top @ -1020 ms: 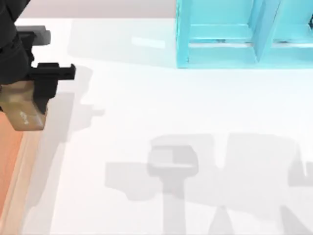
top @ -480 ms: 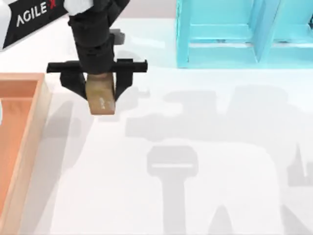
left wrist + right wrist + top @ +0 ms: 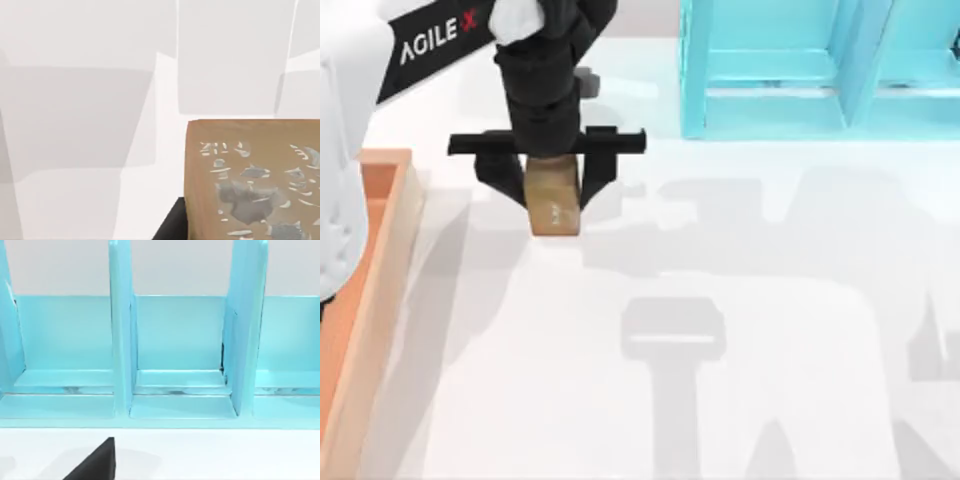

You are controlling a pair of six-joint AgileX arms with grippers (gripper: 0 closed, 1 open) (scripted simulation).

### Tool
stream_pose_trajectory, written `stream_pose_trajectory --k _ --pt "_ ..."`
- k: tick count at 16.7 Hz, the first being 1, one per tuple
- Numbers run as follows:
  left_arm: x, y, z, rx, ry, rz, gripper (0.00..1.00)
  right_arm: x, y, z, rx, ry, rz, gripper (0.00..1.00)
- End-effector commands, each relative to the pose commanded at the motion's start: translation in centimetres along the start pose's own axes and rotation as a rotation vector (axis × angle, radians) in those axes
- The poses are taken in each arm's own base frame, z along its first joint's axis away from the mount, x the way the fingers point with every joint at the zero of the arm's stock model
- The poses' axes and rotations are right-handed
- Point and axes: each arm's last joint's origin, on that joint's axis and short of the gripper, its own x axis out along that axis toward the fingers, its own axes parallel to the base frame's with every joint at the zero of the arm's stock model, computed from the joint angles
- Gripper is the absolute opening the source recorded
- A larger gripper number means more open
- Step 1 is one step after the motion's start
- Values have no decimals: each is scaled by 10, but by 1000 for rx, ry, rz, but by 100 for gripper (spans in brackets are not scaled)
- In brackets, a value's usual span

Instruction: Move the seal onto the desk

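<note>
Bright even light, soft grey shadows across the white desk (image 3: 770, 220), no glare, all views sharp

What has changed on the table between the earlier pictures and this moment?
The left tool, shut on the seal, carried it from above the wooden tray's edge rightward over the white desk. The grip stayed closed; the turquoise shelf unit stayed put.

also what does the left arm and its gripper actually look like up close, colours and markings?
The left arm has glossy white shells; one black link carries white AGILE lettering followed by a red X. Its wrist is a black, ribbed cylinder. The left gripper is matte black: a wide flat crossbar with two short blocky fingers hanging from it. No cables are visible. A black wedge of the right gripper shows in the right wrist view.
</note>
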Motion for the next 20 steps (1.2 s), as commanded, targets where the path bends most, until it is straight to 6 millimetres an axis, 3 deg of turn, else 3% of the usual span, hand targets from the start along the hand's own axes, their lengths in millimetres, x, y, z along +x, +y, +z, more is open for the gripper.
stream_pose_trajectory --k 13,17,20 --pt "44 -2 0 2 -4 -2 0 0 0 0 0 0 0 100" --pt "45 -2 0 2 -4 -2 0 0 0 0 0 0 0 100" --pt "45 -2 0 2 -4 -2 23 0 0 0 0 0 0 100"
